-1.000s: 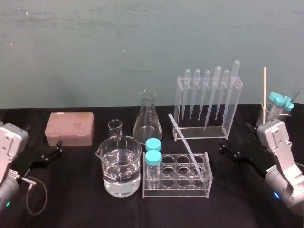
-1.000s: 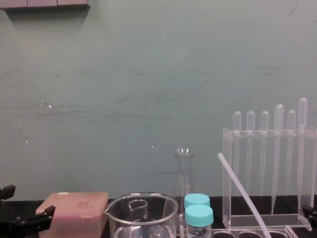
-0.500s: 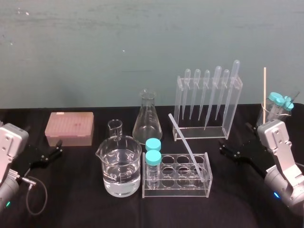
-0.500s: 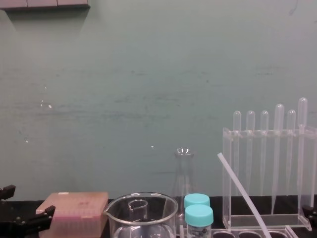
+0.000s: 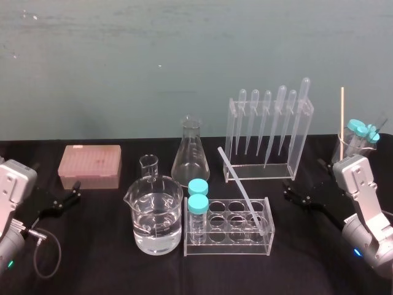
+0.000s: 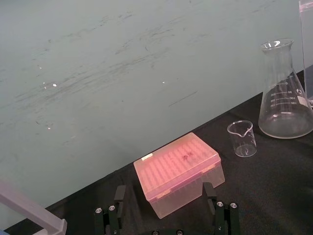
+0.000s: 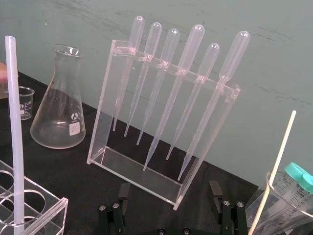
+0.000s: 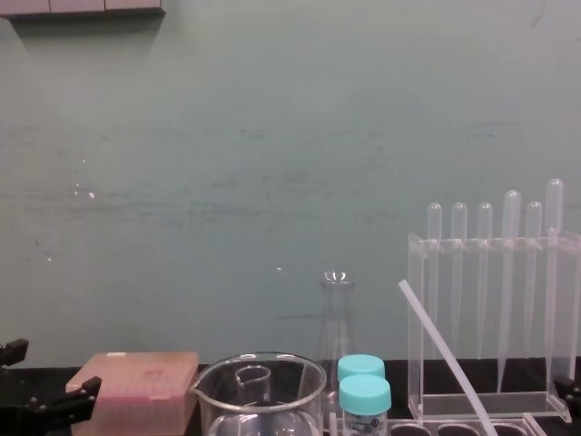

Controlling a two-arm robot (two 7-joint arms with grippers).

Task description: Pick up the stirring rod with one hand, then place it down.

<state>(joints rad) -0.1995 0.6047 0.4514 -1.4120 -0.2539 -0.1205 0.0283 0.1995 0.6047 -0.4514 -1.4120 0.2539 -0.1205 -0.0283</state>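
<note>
Head view, stirring rod point(image 5: 242, 187): leans in the clear tube rack point(image 5: 230, 244), just to the left of the right gripper point(image 5: 288, 192). Its foot sits in the rack cell nearest that gripper, and its top slants up and away from it, toward the back.
Right gripper: fingers spread wide with nothing between them (the right wrist view shows the same empty gap). It is near the rod but not touching it.
Left gripper point(image 5: 72, 193): parked at the far left, well apart from the rod, fingers spread and empty, with the pink tip box point(image 5: 90, 166) just ahead of it.
Ahead of right gripper: pipette rack point(image 5: 299, 147) with bulb-topped pipettes, which are not the target.
Right of right gripper, farther back: thin wooden stick point(image 5: 342, 117), also not the target.
Handling (judgement): light, stiff and smooth, so it is likely to slip or pivot in a loose pinch. It may be brittle, so a hard squeeze or a knock on the rack wall is to be avoided.
Grip point (judgement): the free upper span above the rack rim, on the side facing the right gripper. Pinch across the rod, then draw it out along its own slant.
Risk: levering the foot against its cell could drag or tip the light rack. The capped vials point(image 5: 198, 196) stand at the rack end farthest from the right gripper.
</note>
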